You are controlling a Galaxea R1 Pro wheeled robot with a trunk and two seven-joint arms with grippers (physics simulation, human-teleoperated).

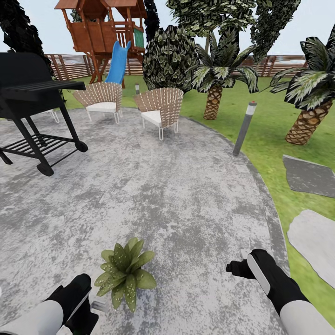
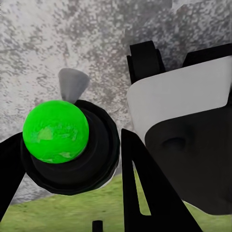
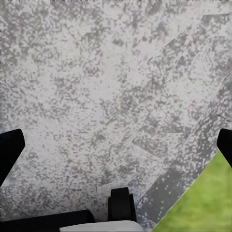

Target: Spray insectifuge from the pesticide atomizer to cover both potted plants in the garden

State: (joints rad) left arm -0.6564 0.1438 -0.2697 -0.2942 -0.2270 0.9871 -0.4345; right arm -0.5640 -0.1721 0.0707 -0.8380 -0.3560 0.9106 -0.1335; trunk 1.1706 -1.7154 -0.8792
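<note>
Potted plant (image 1: 124, 273) on the patio (image 1: 177, 195), just beside the left hand (image 1: 86, 309), grip state unclear.

Left gripper (image 1: 81, 302) cut off by head view's bottom edge, jaw state unreadable. Potted plant (image 1: 124, 272): leaves hide its pot. Grill (image 1: 32, 102) cropped at left edge. Right wrist view: fingertips (image 3: 9, 150) clipped at both side edges.
</note>
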